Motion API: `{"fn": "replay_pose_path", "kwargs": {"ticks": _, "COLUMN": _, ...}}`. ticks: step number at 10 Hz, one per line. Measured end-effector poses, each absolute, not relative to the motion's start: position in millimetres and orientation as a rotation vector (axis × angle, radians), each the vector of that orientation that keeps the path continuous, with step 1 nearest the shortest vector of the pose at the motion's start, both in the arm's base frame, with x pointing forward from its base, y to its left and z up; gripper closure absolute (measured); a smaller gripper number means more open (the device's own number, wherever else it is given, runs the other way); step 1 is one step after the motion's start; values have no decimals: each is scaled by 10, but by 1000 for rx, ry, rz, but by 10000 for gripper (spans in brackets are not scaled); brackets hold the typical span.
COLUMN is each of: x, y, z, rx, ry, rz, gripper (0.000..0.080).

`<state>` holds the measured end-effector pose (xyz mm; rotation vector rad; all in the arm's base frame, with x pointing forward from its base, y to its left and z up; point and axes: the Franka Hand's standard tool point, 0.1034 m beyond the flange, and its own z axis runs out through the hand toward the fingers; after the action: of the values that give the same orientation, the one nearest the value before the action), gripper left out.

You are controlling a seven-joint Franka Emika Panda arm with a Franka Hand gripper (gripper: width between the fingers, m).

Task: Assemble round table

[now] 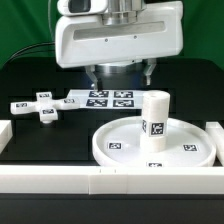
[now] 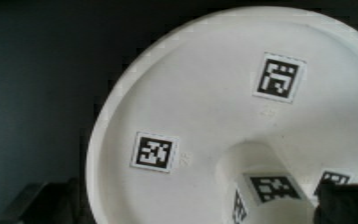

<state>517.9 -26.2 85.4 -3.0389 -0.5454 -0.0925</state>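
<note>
Exterior view, going from its left: the small cross-shaped piece point(image 1: 42, 107) lies flat on the dark table, well apart from the other parts, tags up. Probably parked there until the post needs its foot. Next is the marker board point(image 1: 103, 99), flat on the table. Above it hangs the gripper point(image 1: 121, 72), fingers spread wide with nothing between them.

Toward the exterior view's right, the large round disc point(image 1: 120, 146) lies rim up, tucked into the corner of the white border bars point(image 1: 60, 181). It is touching or just beside the front one, likely so the bars brace it against turning. The short post point(image 1: 154, 113) stands upright at the disc's centre. It looks seated, but I cannot tell whether it is fully screwed in.

Wrist view: the disc point(image 2: 194, 110) fills the picture, a smooth white face with sharp black-and-white square tags. The near edge is blurred.
</note>
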Motion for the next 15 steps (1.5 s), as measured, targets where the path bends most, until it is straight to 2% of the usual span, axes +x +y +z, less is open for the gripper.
{"fn": "replay_pose_path", "kwargs": {"ticks": 2, "x": 5101, "y": -442, "z": 807, "rx": -2987, "ry": -861, "rz": -121, "gripper": 151}}
{"fn": "replay_pose_path", "kwargs": {"ticks": 7, "x": 5043, "y": -566, "z": 749, "rx": -2830, "ry": -1334, "rz": -121, "gripper": 151}}
{"fn": "replay_pose_path", "kwargs": {"ticks": 11, "x": 4727, "y": -1209, "z": 671, "rx": -2786, "ry": -1495, "rz": -116, "gripper": 151}}
{"fn": "replay_pose_path", "kwargs": {"ticks": 15, "x": 4703, "y": -1244, "z": 646, "rx": -2794, "ry": -1472, "rz": -110, "gripper": 151}}
